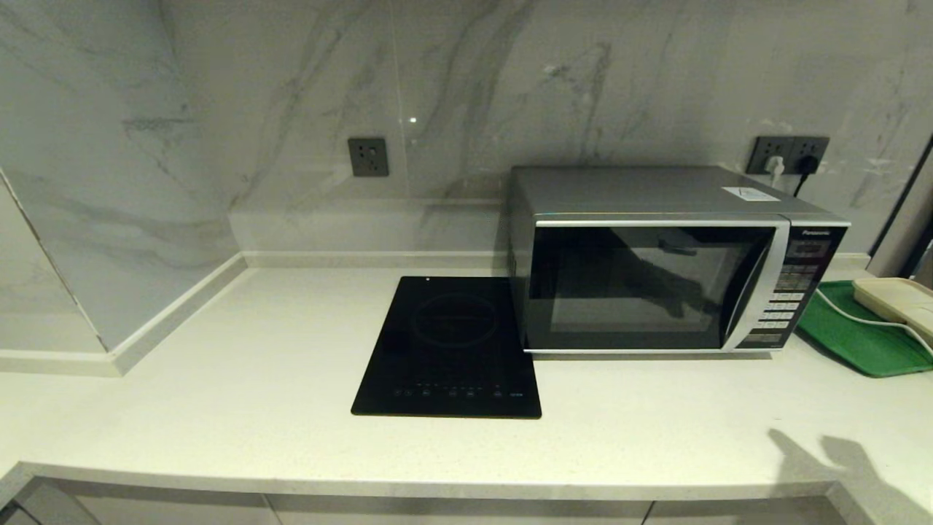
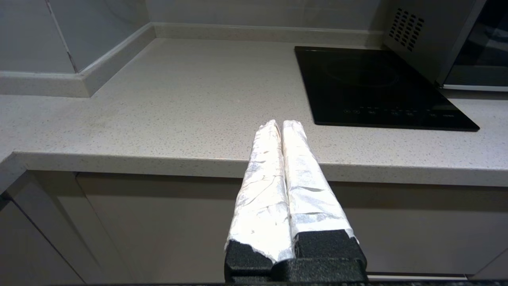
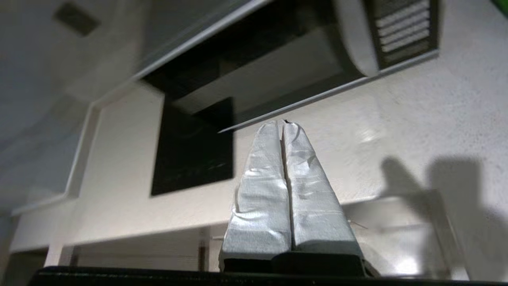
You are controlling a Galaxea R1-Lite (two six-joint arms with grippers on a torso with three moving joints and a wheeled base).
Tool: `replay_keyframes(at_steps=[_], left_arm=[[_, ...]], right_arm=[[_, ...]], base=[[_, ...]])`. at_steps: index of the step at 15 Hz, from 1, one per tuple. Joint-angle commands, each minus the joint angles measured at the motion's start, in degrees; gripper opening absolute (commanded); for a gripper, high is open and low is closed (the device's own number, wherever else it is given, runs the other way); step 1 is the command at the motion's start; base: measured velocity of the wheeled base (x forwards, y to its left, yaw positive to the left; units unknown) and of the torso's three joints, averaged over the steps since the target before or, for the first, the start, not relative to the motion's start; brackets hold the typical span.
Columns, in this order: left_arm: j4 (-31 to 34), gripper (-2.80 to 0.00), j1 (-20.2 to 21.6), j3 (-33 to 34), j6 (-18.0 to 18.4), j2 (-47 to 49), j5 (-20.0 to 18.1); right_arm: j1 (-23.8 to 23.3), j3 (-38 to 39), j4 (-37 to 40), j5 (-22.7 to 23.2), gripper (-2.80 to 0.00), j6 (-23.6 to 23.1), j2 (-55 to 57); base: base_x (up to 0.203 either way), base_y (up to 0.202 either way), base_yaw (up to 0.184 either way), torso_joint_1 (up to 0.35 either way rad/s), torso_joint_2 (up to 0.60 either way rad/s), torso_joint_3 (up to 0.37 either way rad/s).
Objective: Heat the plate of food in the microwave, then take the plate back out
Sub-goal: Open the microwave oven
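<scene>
The silver microwave point(image 1: 656, 262) stands on the counter at the right, its dark glass door closed and its keypad point(image 1: 791, 292) at the right side. The plate of food shows in no view. My left gripper point(image 2: 281, 124) is shut and empty, held in front of the counter's front edge, left of the cooktop. My right gripper point(image 3: 282, 124) is shut and empty too, high above the counter top and pointing forward and somewhat down. Neither gripper appears in the head view; only the right arm's shadow falls on the counter.
A flat black induction cooktop point(image 1: 452, 346) lies left of the microwave, almost touching it. A green tray point(image 1: 860, 335) with a cream power strip point(image 1: 896, 299) and white cable sits at the far right. Marble walls enclose the back and left.
</scene>
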Motion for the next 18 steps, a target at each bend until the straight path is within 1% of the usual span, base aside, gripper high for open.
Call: replay_keyframes(at_steps=[1, 2, 3, 4, 5, 8, 9, 10, 12, 14, 15, 16, 18], left_arm=[[-0.05, -2.80, 0.02, 0.01, -0.04, 0.00, 0.02], [-0.05, -2.80, 0.02, 0.01, -0.04, 0.00, 0.02], [-0.05, -2.80, 0.02, 0.01, -0.04, 0.00, 0.02], [-0.05, -2.80, 0.02, 0.01, -0.04, 0.00, 0.02], [-0.05, -2.80, 0.02, 0.01, -0.04, 0.00, 0.02], [-0.05, -2.80, 0.02, 0.01, -0.04, 0.00, 0.02], [-0.05, -2.80, 0.02, 0.01, -0.04, 0.00, 0.02], [-0.05, -2.80, 0.02, 0.01, -0.04, 0.00, 0.02], [-0.05, -2.80, 0.02, 0.01, -0.04, 0.00, 0.02], [-0.05, -2.80, 0.02, 0.01, -0.04, 0.00, 0.02], [-0.05, -2.80, 0.02, 0.01, -0.04, 0.00, 0.02], [-0.05, -2.80, 0.02, 0.01, -0.04, 0.00, 0.02], [-0.05, -2.80, 0.02, 0.01, -0.04, 0.00, 0.02]], right_arm=[[1.20, -18.75, 38.70, 0.68, -2.80, -2.92, -14.94], [1.99, -23.48, 46.57, -0.10, -2.80, -5.86, -20.53], [3.84, -25.63, 49.58, -1.66, -2.80, -8.47, -25.61], [7.26, -26.06, 51.10, -3.80, -2.80, -10.53, -30.13], [11.74, -26.32, 52.28, -7.57, -2.80, -12.09, -34.28], [24.78, -25.23, 53.75, -23.95, -2.80, -13.27, -44.65], [27.88, -24.64, 53.92, -28.49, -2.80, -13.36, -47.98], [29.18, -23.00, 54.02, -31.03, -2.80, -13.42, -51.75], [30.20, -20.73, 54.11, -33.00, -2.80, -12.87, -56.61], [30.64, -23.68, 54.15, -33.45, -2.80, -6.32, -56.57], [31.63, -23.53, 54.15, -33.76, -2.80, -5.94, -57.46], [33.58, -22.28, 54.15, -34.31, -2.80, -6.83, -59.20], [34.12, -15.47, 54.15, -36.82, -2.80, -8.01, -62.97]], base=[[0.000, 0.000, 0.000, 0.000, 0.00, 0.000], [0.000, 0.000, 0.000, 0.000, 0.00, 0.000], [0.000, 0.000, 0.000, 0.000, 0.00, 0.000], [0.000, 0.000, 0.000, 0.000, 0.00, 0.000], [0.000, 0.000, 0.000, 0.000, 0.00, 0.000], [0.000, 0.000, 0.000, 0.000, 0.00, 0.000], [0.000, 0.000, 0.000, 0.000, 0.00, 0.000], [0.000, 0.000, 0.000, 0.000, 0.00, 0.000], [0.000, 0.000, 0.000, 0.000, 0.00, 0.000], [0.000, 0.000, 0.000, 0.000, 0.00, 0.000], [0.000, 0.000, 0.000, 0.000, 0.00, 0.000], [0.000, 0.000, 0.000, 0.000, 0.00, 0.000], [0.000, 0.000, 0.000, 0.000, 0.00, 0.000]])
